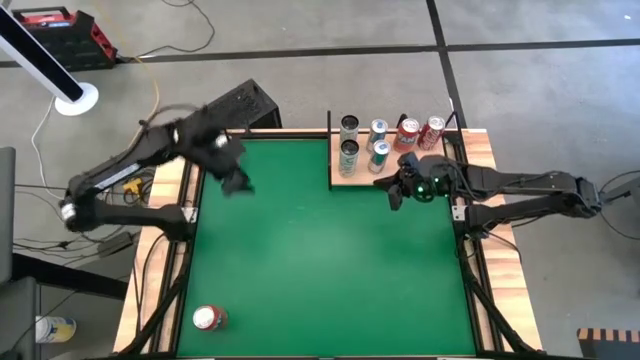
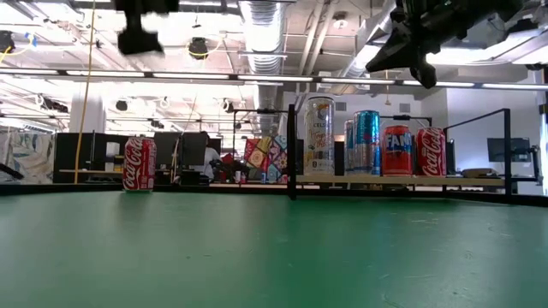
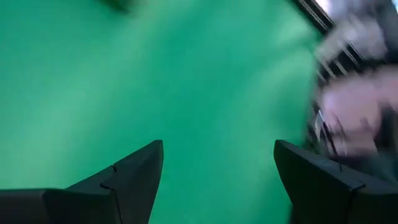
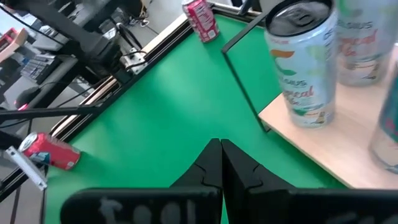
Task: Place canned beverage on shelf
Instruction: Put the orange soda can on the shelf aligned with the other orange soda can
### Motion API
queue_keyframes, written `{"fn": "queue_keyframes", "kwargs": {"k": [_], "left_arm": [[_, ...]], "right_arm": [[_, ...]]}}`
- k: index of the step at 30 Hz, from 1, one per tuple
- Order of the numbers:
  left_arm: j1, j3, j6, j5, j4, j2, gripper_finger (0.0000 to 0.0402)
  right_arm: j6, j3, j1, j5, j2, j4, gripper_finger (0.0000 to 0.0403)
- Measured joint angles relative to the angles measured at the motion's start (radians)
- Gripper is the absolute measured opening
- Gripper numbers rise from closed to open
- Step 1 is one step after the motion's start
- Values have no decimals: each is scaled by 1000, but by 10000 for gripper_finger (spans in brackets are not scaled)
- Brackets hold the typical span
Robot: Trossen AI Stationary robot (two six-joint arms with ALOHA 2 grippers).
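The pale wood shelf (image 1: 360, 178) with thin black rods stands at the far right of the green felt and bears several upright cans (image 1: 378, 155). It also shows in the low view (image 2: 402, 180). One red cola can (image 2: 139, 162) stands upright at the felt's far left corner, hidden under my left arm in the high view. Another red can (image 1: 208, 318) stands at the near left. My left gripper (image 1: 238, 183) is open and empty, high above the far left of the felt. My right gripper (image 1: 392, 190) is shut and empty, raised just before the shelf's near edge.
The middle and near right of the felt (image 1: 330, 260) lie bare. Wooden rims and black frame rails (image 1: 185, 250) run along the table's sides. A tall pale can (image 4: 298, 62) stands on the shelf's near left corner, close to my right gripper (image 4: 221, 144).
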Motion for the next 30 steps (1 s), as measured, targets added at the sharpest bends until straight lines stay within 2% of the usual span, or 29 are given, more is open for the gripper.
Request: {"fn": "queue_keyframes", "kwargs": {"k": [4,9,11,14,18,21,26,30], "left_arm": [[-392,6,-138,-116,75,-29,291],[-816,90,-162,-366,110,27,285],[-963,117,-133,-437,71,66,278],[-1121,124,-137,-502,34,106,270],[-1225,122,-228,-501,28,183,268],[-1259,122,-267,-418,28,247,268],[-1310,123,-233,-267,46,368,268],[-1339,135,-158,-240,40,424,268]], "right_arm": [[-2,0,-38,-1,0,0,21],[-20,0,-93,-38,0,-1,21],[-22,0,-108,-55,0,-1,21],[-39,0,-126,-60,0,-1,21],[-55,0,-144,-60,0,-1,21],[-73,0,-156,-64,0,-1,21],[-82,0,-156,-76,0,-1,21],[-83,0,-155,-79,0,-1,21]]}}
